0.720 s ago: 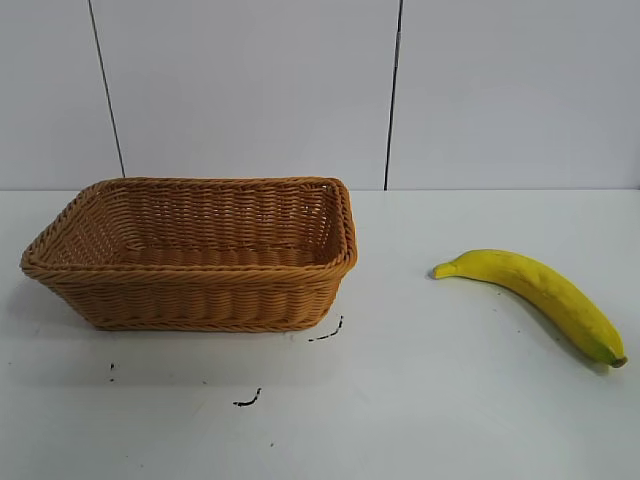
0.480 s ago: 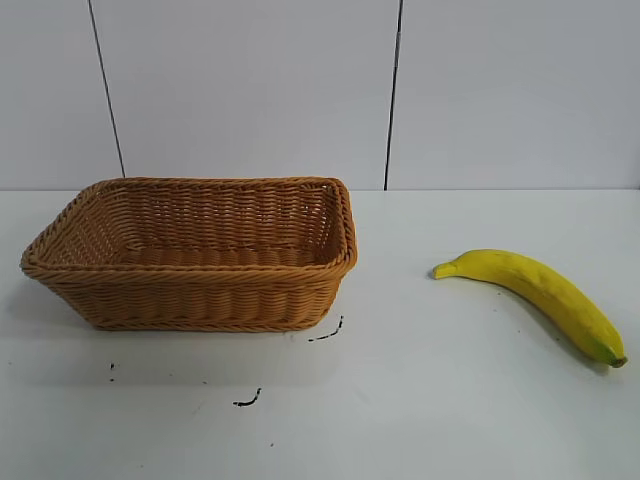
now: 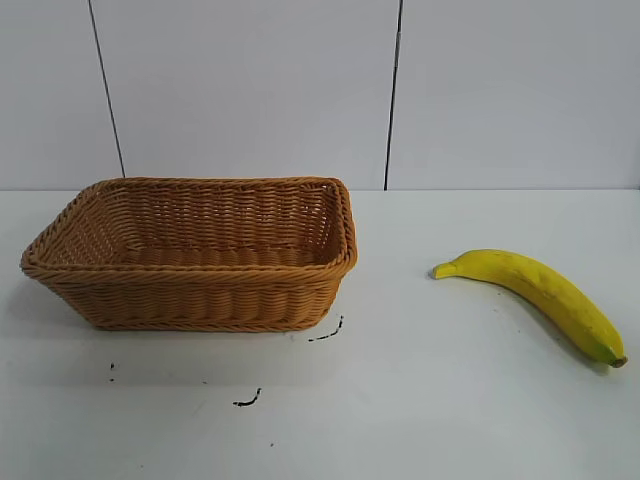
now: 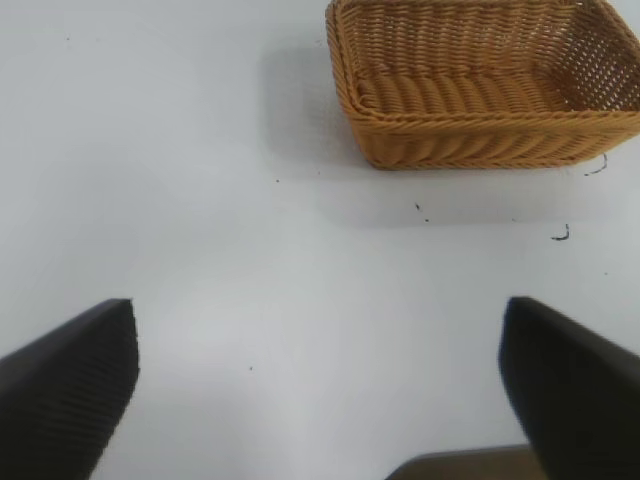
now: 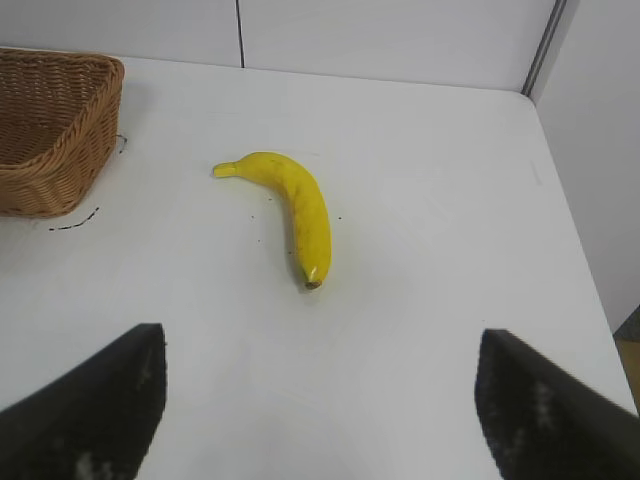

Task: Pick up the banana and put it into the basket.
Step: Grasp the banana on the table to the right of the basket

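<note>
- The banana [image 3: 535, 296] lies flat on the white table [image 3: 420, 400] at the right of the scene, its stem end pointing left toward the basket and its dark-green tip at the near right.
- In the right wrist view the banana [image 5: 290, 212] shows whole, curved, with nothing touching it and bare table all round.
- The basket [image 3: 195, 255] stands upright at the left of the scene, well apart from the banana; what shows of its inside holds nothing.
- In the left wrist view the basket [image 4: 480, 85] is cut off at the picture's edge, so its far rim is not seen; in the right wrist view only one corner of the basket [image 5: 50, 130] is in frame.
- A few small black marks [image 3: 327, 333] sit on the table just near the basket's right corner and nearer the camera.
- Neither arm appears in the exterior view, so where the arms stand over the table can only be read from the wrist views.
- The left gripper [image 4: 320, 395] hangs above bare table with its two dark fingers [image 4: 70, 390] spread wide, holding nothing; the basket is well beyond it.
- The right gripper [image 5: 320, 420] hangs above bare table with its fingers [image 5: 90, 410] likewise spread wide and empty; the banana lies ahead of it, not between the fingers.
- The fingers of both grippers are cut off by the picture's edge, so their bases are not seen.
- Against the exterior views from a moment earlier, banana, basket and marks lie in the same places; no change can be made out.
</note>
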### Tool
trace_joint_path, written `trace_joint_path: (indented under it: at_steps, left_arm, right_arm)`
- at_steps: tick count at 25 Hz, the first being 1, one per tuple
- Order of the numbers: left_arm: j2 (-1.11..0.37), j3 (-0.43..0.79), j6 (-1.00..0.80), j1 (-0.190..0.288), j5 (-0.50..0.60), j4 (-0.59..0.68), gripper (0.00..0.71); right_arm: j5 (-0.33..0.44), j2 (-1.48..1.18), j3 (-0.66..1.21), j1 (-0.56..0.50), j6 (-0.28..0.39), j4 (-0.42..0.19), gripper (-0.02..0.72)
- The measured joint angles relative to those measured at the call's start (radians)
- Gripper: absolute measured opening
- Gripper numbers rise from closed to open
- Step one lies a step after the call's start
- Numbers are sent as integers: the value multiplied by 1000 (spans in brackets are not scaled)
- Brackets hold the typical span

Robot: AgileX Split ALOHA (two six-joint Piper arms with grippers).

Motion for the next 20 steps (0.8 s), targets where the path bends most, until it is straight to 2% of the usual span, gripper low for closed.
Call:
trace_joint_path:
  at_steps: [20]
  left_arm:
    - [0, 0, 0, 0, 0, 0, 695]
  right_arm:
    - [-45, 1278, -672, 0, -3, -16, 656]
